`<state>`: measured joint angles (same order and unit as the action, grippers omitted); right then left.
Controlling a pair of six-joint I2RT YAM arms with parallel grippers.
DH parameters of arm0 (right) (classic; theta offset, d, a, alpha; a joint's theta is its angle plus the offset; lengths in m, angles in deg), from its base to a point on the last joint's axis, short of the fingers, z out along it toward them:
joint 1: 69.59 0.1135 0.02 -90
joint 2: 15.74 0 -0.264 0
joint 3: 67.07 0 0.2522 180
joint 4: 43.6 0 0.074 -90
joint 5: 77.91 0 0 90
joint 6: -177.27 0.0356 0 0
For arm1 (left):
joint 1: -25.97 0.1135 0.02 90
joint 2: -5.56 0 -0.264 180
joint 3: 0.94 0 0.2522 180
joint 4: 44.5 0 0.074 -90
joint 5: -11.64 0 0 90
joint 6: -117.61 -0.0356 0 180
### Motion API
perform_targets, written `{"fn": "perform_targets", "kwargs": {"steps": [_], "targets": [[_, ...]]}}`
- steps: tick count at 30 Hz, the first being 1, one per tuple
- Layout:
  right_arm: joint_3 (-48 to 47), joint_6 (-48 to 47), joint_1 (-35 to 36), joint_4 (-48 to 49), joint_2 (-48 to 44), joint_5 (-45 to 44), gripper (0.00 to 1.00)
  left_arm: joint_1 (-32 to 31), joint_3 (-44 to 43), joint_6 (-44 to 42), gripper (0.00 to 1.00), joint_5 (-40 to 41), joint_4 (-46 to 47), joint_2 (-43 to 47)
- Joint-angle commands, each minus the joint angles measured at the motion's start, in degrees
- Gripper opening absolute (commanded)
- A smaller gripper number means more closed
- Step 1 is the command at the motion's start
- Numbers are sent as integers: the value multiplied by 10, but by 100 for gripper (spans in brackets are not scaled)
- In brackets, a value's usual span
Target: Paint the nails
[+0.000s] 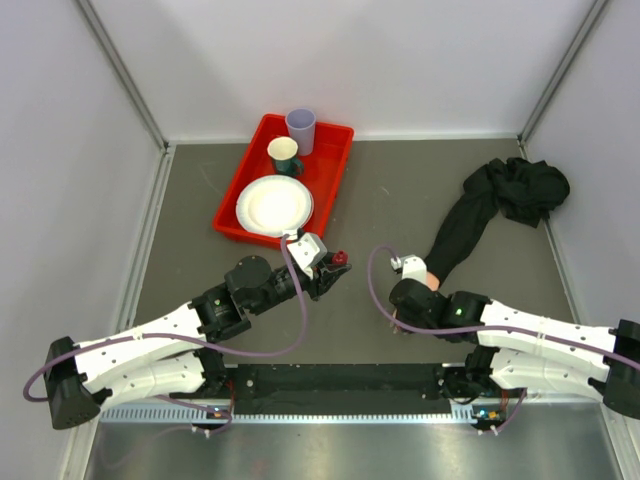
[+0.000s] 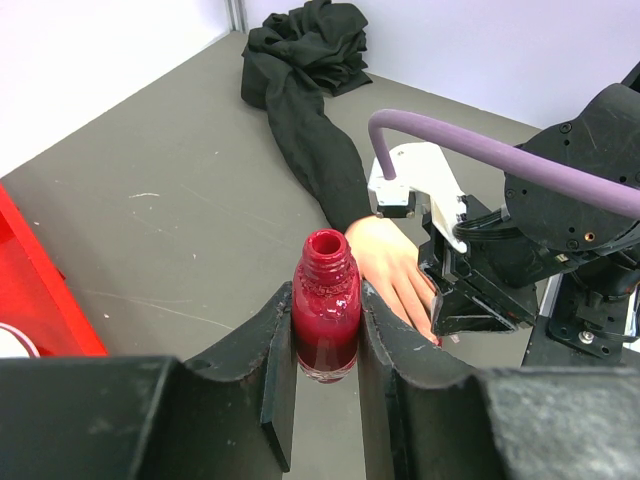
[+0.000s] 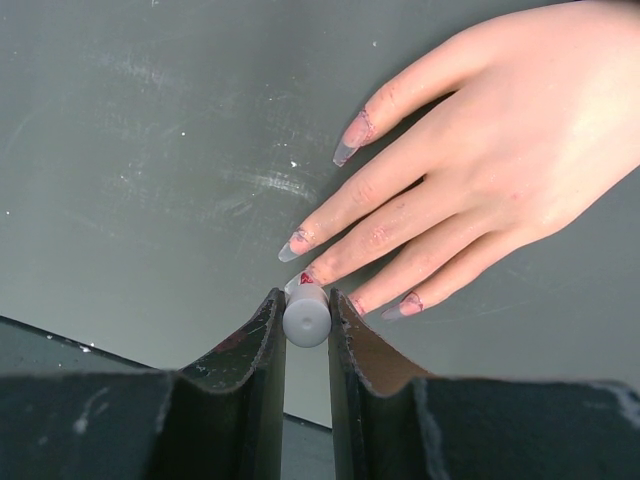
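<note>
Where white walls [image 1: 400, 60] meet the scuffed grey table [image 1: 390, 205], left gripper [image 2: 326, 345] pinches a bottle [image 2: 326, 300], right gripper [image 3: 307, 325] a cap [image 3: 306, 318].

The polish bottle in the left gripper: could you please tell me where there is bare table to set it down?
The widest bare table lies between the red tray and the black sleeve. A narrower strip runs between the tray and the left wall. It is crowded around the mannequin hand, where the right gripper holds a small grey cap.
</note>
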<state>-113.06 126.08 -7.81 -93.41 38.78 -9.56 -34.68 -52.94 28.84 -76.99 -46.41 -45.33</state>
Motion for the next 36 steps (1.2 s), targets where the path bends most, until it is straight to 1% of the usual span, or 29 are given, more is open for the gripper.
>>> {"fn": "perform_targets", "kwargs": {"steps": [1, 13, 36], "targets": [[-3, 1, 7, 16, -3, -13, 0, -3, -18, -9, 0, 0, 15, 5], [3, -7, 8, 30, -13, -21, 0, -2, -19, -8, 0, -1, 13, 4], [8, 0, 7, 32, 8, -9, 0, -3, -17, -8, 0, -1, 12, 11]]}}
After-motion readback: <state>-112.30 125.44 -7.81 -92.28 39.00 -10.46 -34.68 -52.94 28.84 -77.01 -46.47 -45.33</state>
